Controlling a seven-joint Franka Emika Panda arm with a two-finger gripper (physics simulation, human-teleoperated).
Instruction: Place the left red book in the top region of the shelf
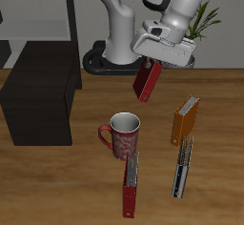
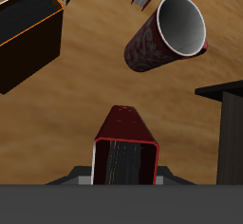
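Held book (image 1: 147, 80) was deep red, dark edges. Mug (image 1: 123, 135) red speckled, pale inside. Cabinet (image 1: 38, 105) matte black. Standing book (image 1: 185, 120) orange. Table (image 1: 221, 124) brown woodgrain.

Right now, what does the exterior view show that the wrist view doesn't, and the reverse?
Exterior only: the robot arm, the tool gripping the red book's upper end with the book hanging tilted above the table, and the pale grey shelving rack behind.

Wrist only: the red book's end with its dark edge.

Both: the red book, red mug, orange book, black shelf, wooden table.
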